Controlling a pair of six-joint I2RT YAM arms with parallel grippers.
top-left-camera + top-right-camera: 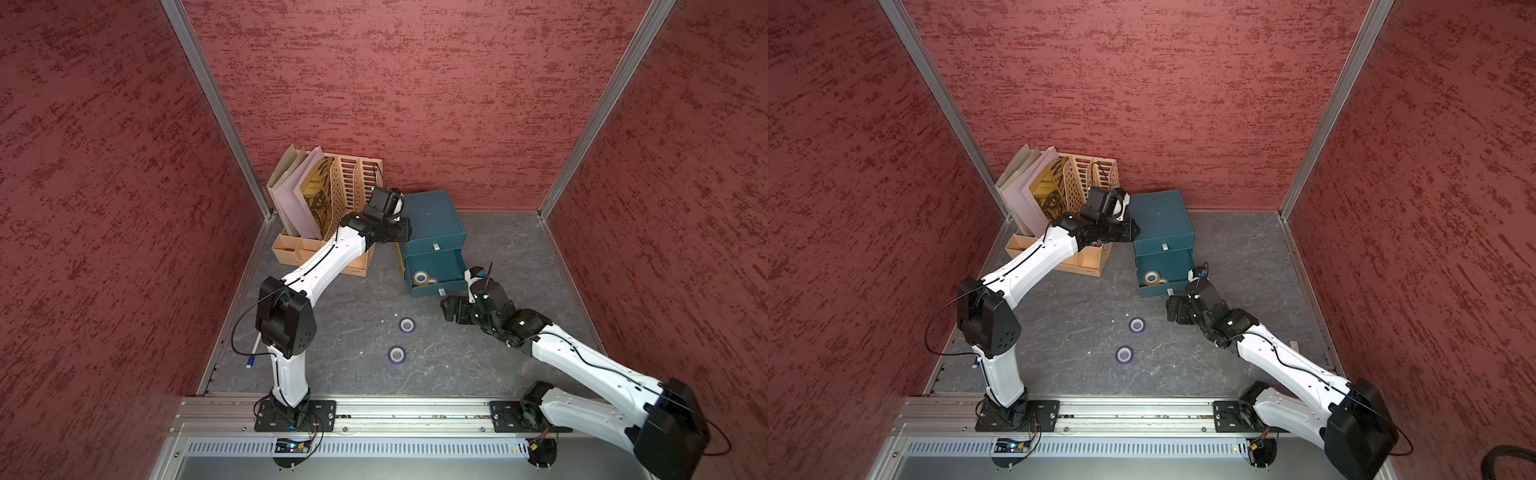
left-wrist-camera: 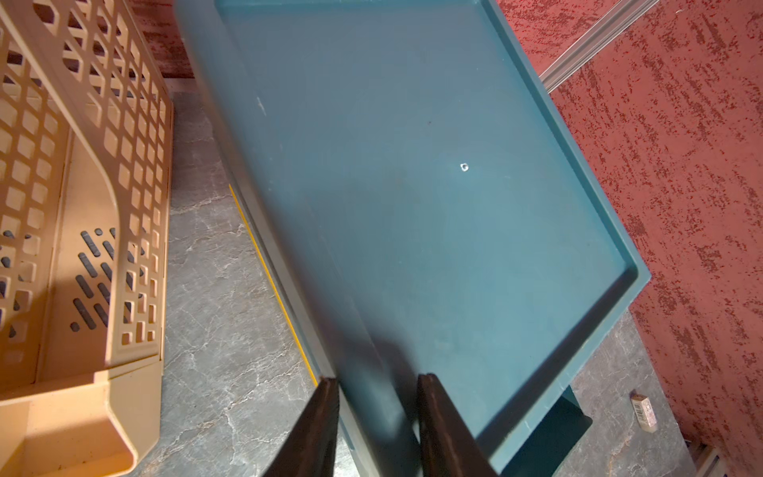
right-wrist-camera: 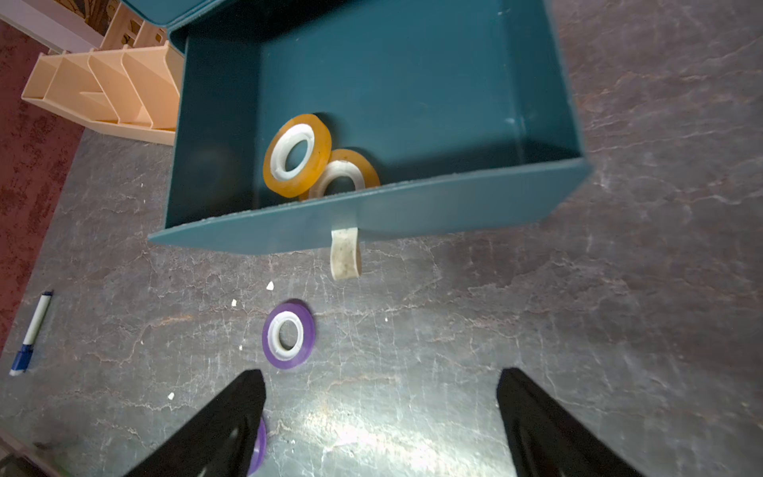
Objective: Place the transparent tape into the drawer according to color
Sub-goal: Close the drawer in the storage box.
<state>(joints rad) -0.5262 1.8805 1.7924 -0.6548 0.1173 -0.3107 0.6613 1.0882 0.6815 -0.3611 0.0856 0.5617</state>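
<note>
The grey table [image 1: 498, 353] carries a tan organizer [image 1: 357, 178] at the back and, just beside it, the teal chest [image 1: 432, 216]. The left gripper [image 2: 377, 382] sits at the left front corner of the chest's top, its jaws narrow with the rim between them; whether they pinch it cannot be told. The right gripper [image 3: 380, 371] hovers over the table in front of the chest, jaws wide apart and empty. The drawer [image 1: 432, 287] below the top one is pulled out; the top one is shut. Two orange rolls [image 3: 297, 155] lie inside it, one leaning on the other. Two purple rolls [image 1: 407, 325] lie flat on the table in front of the drawer, near each other. A marker [image 3: 31, 332] lies near the table's left edge
</note>
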